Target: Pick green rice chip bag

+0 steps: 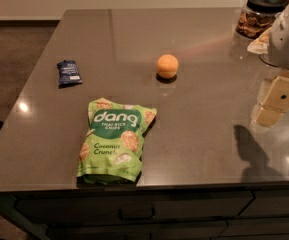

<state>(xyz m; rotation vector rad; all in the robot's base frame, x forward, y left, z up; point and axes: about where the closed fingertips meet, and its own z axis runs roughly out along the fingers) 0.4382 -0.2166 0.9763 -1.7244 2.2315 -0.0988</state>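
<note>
The green rice chip bag (115, 140) lies flat near the table's front edge, left of the middle. It is a light green pouch with white "dang" on a dark green band and "Coconut Crunch" below. My gripper (270, 105) hangs at the right edge of the view, above the table and far to the right of the bag. Its two beige fingers (283, 93) stand apart and hold nothing. Its shadow (251, 154) falls on the table below it.
A small dark blue wrapper (69, 72) lies left of and behind the bag. An orange round fruit (167, 66) sits mid-table. A glass jar with a black lid (258, 15) stands at the back right. The grey table (199, 134) has drawers under its front edge.
</note>
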